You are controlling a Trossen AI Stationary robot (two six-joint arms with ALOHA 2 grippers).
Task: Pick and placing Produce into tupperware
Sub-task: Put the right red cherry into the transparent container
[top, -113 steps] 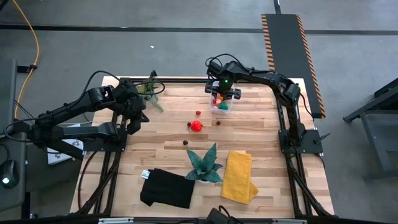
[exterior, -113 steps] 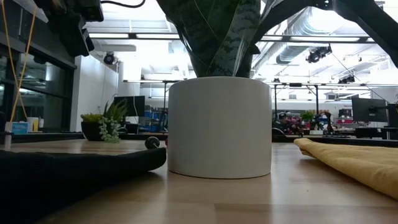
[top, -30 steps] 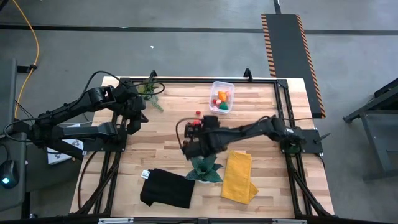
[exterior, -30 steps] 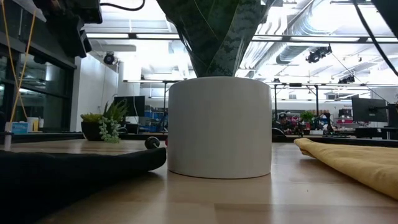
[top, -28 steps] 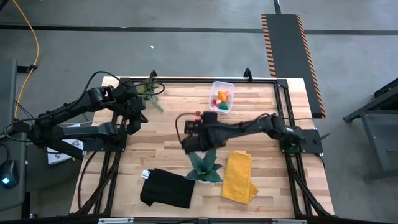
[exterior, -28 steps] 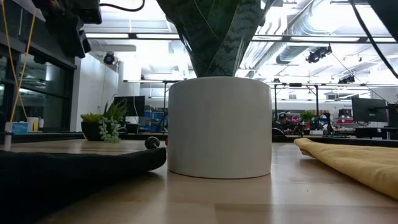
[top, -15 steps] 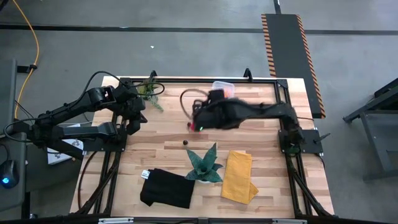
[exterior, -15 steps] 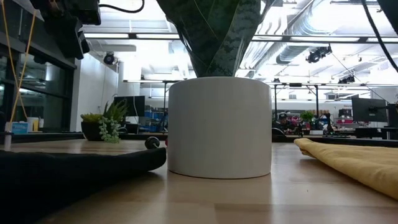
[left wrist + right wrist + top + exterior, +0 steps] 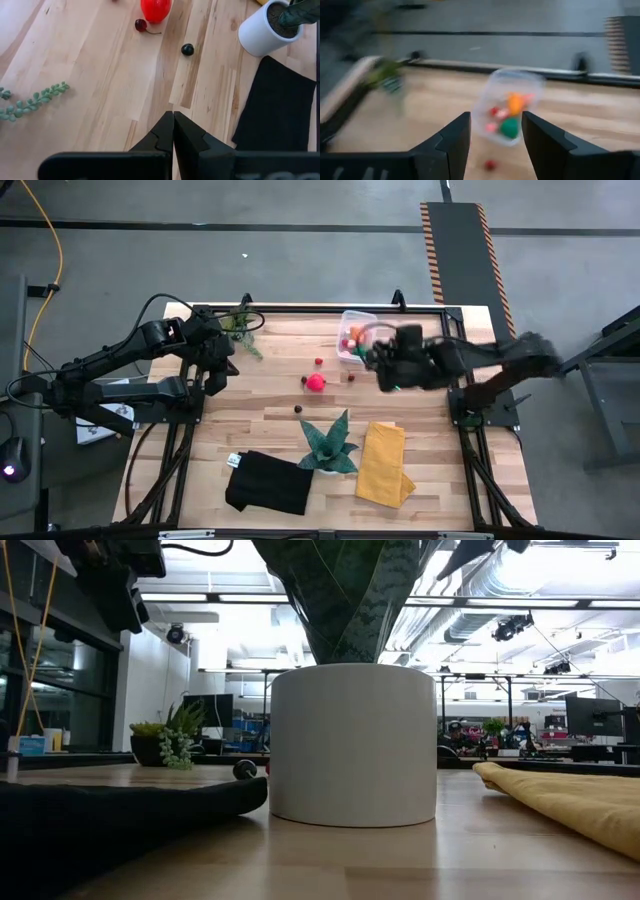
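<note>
The right hand [image 9: 392, 368] hangs over the surface [image 9: 270, 395] just beside the tupperware [image 9: 354, 335], fingers apart and empty. The tub holds orange, green and pink produce [image 9: 509, 117]; a red piece [image 9: 316, 382] lies outside. The left hand [image 9: 173, 131] waits closed near the left edge.

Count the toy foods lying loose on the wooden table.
5: tiny red piece, bigger red piece beside it, cherry just left of that, dark-red piece rightward, dark ball beside teal spiky plant. Others may be hidden.

Clear tupperware [image 9: 352, 337] at table's far edge, upright, holding orange, red, green, pink produce [image 9: 509, 116]. Loose on table: red piece [image 9: 316, 382], small cherries, dark ball [image 9: 187, 49].
</note>
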